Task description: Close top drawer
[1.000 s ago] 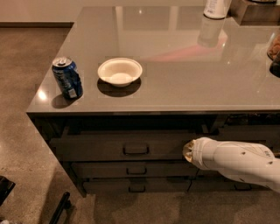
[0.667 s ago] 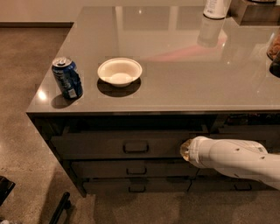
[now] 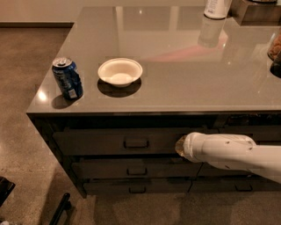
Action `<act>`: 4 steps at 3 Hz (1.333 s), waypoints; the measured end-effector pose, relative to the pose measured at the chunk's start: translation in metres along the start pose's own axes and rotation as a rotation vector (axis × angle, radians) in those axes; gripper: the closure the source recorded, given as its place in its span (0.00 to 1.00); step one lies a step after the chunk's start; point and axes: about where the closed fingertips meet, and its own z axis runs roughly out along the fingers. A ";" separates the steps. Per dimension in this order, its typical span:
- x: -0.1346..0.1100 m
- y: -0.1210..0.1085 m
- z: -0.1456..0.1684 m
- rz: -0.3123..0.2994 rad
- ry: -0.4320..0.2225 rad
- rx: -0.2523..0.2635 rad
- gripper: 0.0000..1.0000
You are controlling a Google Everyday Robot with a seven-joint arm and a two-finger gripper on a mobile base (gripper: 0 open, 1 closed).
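Observation:
The top drawer (image 3: 101,141) is the wide dark grey front just under the countertop, with a small metal loop handle (image 3: 136,143) at its centre. It stands a little out from the cabinet, with a dark gap above it. My white arm (image 3: 232,156) reaches in from the right edge. My gripper (image 3: 180,147) is at the arm's left end, right at the drawer front to the right of the handle. The arm's end hides most of it.
On the grey countertop (image 3: 184,83) stand a blue soda can (image 3: 66,78) near the left edge and a white bowl (image 3: 120,71). A white bottle (image 3: 216,6) is at the back. Two slimmer drawers (image 3: 136,170) lie below. A black base part (image 3: 59,210) is on the floor.
My arm and gripper have shifted a little to the left along the top drawer's front, closer to its handle. The can and the bowl have not moved.

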 end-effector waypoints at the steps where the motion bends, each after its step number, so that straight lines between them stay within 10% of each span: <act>1: -0.002 0.000 0.001 -0.002 -0.002 0.011 1.00; 4: -0.006 0.045 -0.022 -0.030 0.006 -0.089 1.00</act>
